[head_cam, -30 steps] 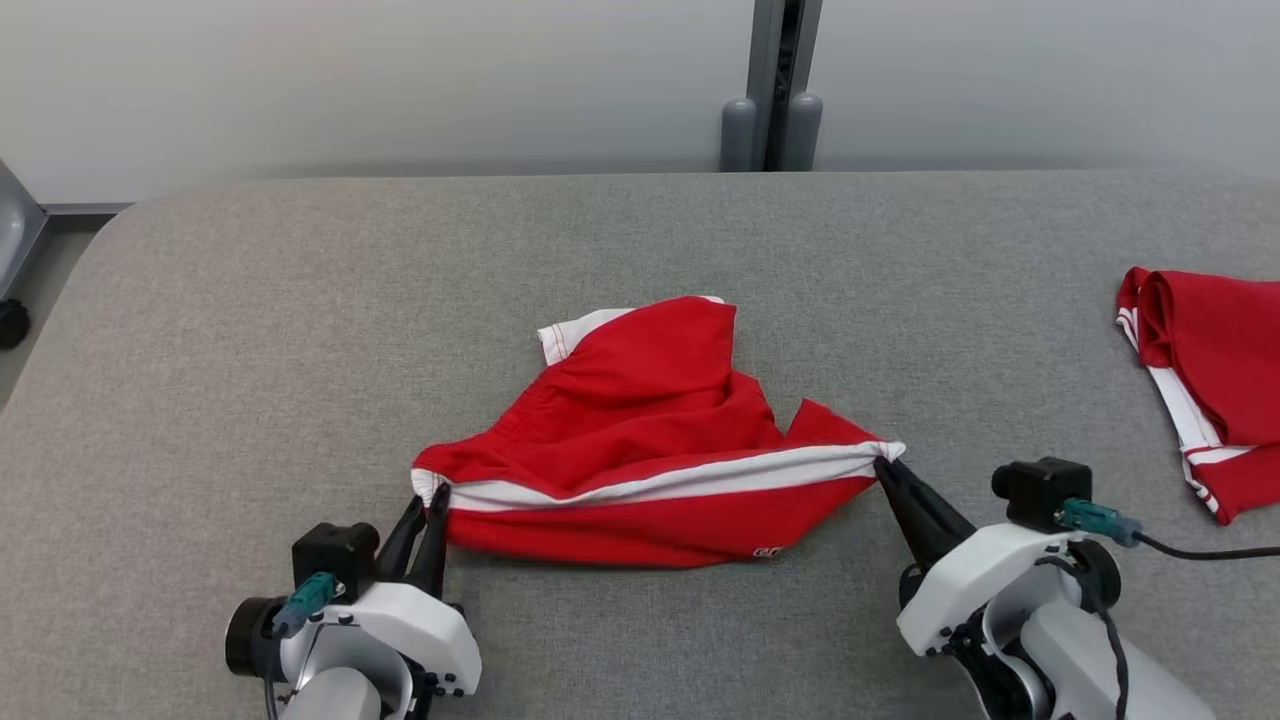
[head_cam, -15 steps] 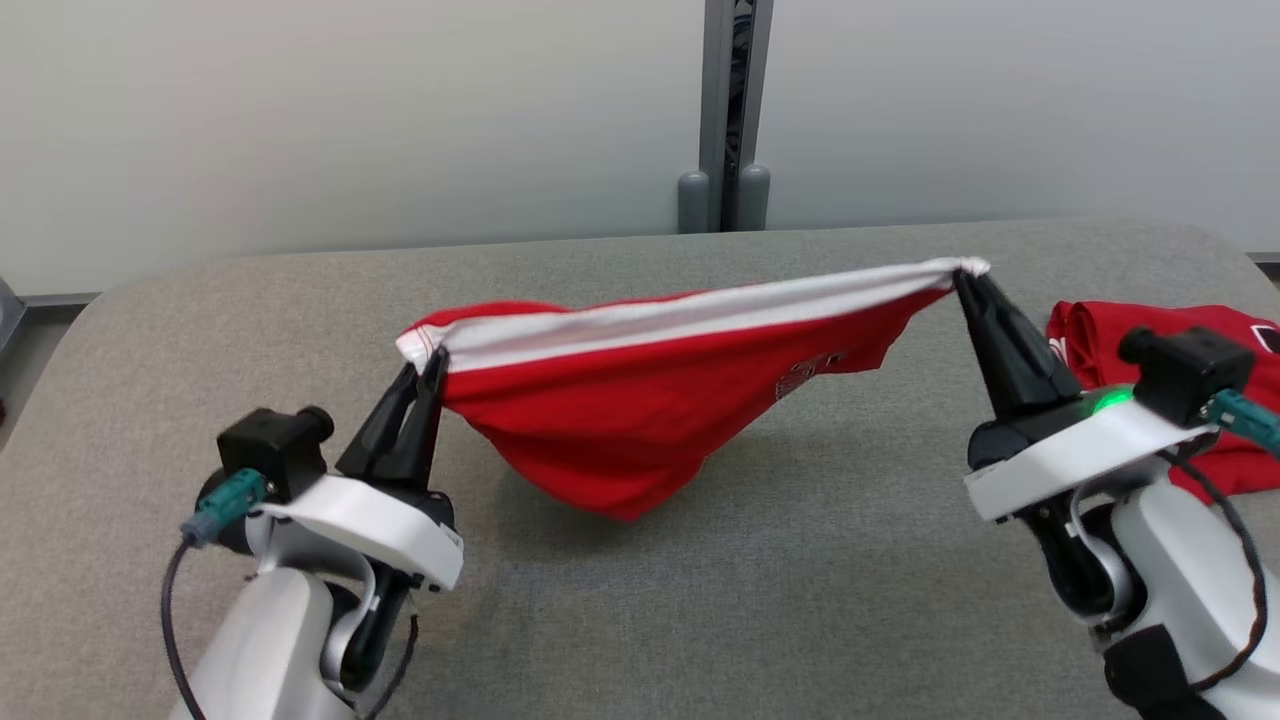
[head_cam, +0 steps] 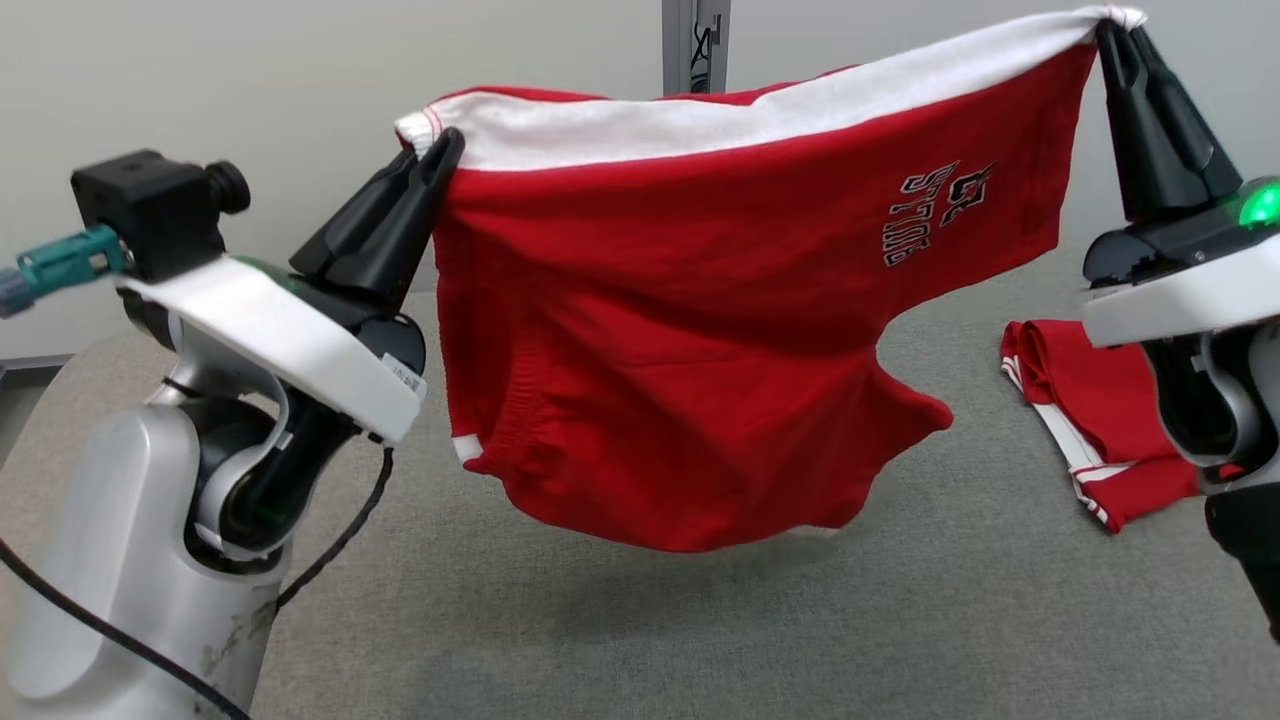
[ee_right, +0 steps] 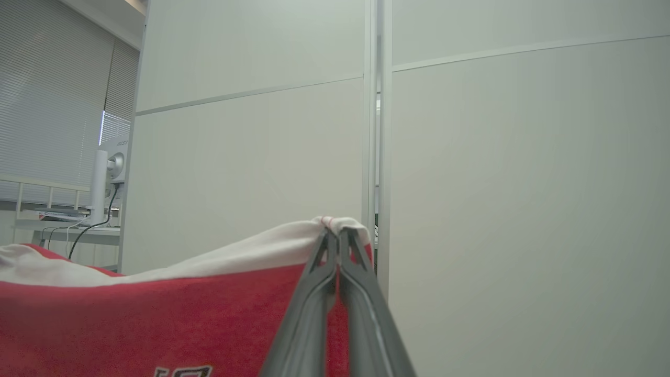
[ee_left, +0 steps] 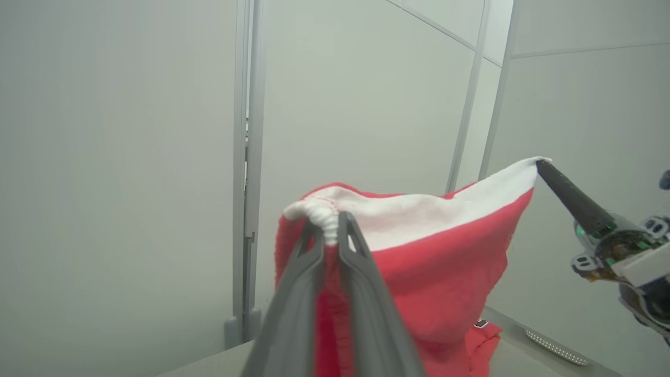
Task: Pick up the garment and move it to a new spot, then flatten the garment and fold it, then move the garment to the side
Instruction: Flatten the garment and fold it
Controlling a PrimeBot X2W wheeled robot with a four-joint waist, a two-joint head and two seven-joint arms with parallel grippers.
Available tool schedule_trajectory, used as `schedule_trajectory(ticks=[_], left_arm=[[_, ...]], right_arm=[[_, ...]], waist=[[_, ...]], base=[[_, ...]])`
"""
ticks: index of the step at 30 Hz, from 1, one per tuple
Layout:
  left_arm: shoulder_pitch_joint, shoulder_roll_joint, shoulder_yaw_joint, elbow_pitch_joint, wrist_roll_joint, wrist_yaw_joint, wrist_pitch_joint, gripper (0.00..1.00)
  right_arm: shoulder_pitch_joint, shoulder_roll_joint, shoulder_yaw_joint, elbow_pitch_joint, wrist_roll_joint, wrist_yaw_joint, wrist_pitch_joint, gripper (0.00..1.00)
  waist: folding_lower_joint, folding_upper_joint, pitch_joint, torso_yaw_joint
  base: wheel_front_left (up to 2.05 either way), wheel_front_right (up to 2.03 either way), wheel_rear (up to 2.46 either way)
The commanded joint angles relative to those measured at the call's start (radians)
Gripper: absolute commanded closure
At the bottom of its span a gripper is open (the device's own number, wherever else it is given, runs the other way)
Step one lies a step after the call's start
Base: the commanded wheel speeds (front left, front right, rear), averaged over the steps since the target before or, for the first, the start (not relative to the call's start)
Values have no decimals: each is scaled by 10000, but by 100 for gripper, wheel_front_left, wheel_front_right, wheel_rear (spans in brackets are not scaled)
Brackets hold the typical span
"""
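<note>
The garment (head_cam: pixel 690 330), red shorts with a white band and dark lettering, hangs in the air above the grey table (head_cam: pixel 620 620). My left gripper (head_cam: pixel 440 150) is shut on one white corner of the garment (ee_left: pixel 419 262), with my left gripper (ee_left: pixel 331 230) pinching the bunched hem in the left wrist view. My right gripper (head_cam: pixel 1115 30) is shut on the opposite corner, high at the upper right. In the right wrist view my right gripper (ee_right: pixel 336 235) clamps the white edge of the garment (ee_right: pixel 157 314). The cloth is stretched between both grippers and its lower part droops free.
A second red and white garment (head_cam: pixel 1090 420) lies folded on the table at the right, below my right arm. A pale partition wall (head_cam: pixel 250 80) with a grey post (head_cam: pixel 695 40) stands behind the table.
Both grippers have risen with the garment, from the table surface to well above it. The cloth now hangs stretched and unfurled. The head camera has tilted up.
</note>
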Motion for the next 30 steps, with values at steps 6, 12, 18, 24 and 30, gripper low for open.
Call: schedule_trajectory(ticks=[6,12,18,24,30], left_arm=[[-1108,178,163,114,-517,225,928,100],[-2303,174,-210,1802,266,-10,-513,100],[-4357,239,-1092,4169,1337,-94,-2341,100],[-7269,217,-1755,6335,1923,-87,-4494,100],[-9740,136,-1940,7680,2557,-89,-5420,100]], right_arm=[[-1133,-204,370,624,61,4,-33,100],[-2694,166,1481,2507,399,4,29,100],[-4881,781,2198,4198,722,4,-40,100],[-7432,1322,1636,5043,-62,4,-44,100],[-8862,1901,-172,4503,-1890,4,-47,100]], waist=[[-1,0,216,-56],[-1,0,851,-121],[-1,0,2426,-54],[-1,0,4689,-62],[-1,0,6360,-240]], base=[[0,0,0],[0,0,0],[0,0,0],[0,0,0],[0,0,0]])
